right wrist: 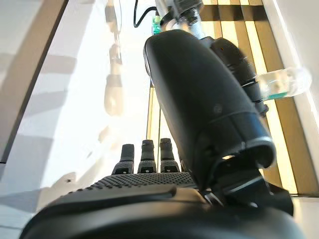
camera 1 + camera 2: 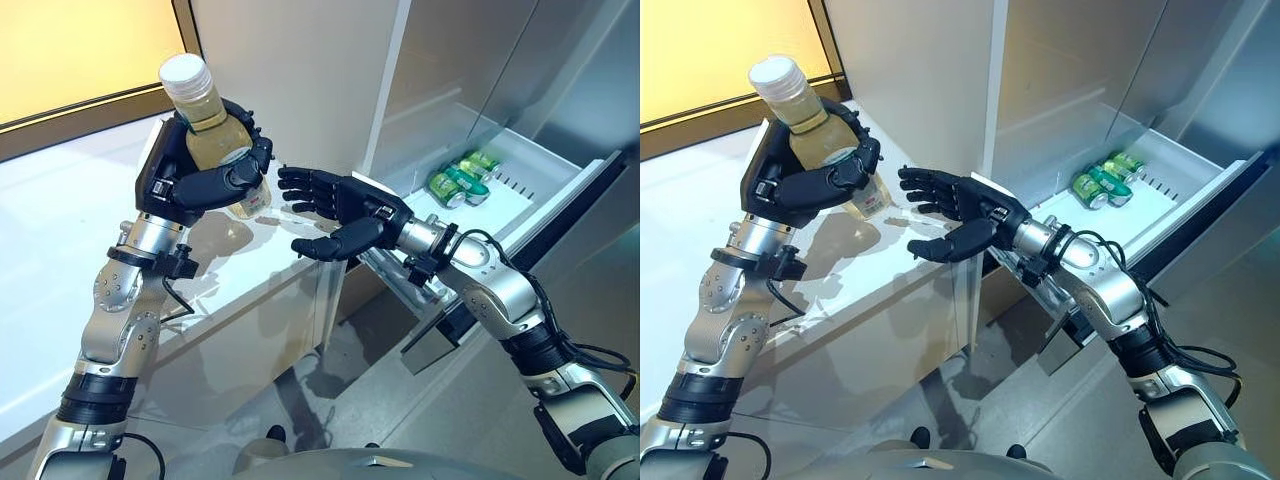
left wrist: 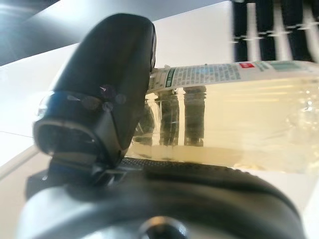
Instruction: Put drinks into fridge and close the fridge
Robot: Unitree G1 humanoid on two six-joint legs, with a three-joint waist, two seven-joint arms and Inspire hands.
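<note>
My left hand (image 2: 205,185) is shut on a clear bottle of pale yellow drink (image 2: 205,110) with a white cap, held upright above the white counter (image 2: 60,250). The bottle also shows in the left wrist view (image 3: 239,119), with my fingers curled round it. My right hand (image 2: 335,215) is open and empty, its fingers spread, just right of the bottle and apart from it. The fridge drawer (image 2: 520,200) stands pulled out at the right, with green cans (image 2: 462,178) lying in it.
The fridge's tall grey body (image 2: 300,70) rises behind both hands. The drawer's dark front edge (image 2: 570,205) juts out toward me at the right. A yellow wall panel (image 2: 80,50) is at the far left behind the counter.
</note>
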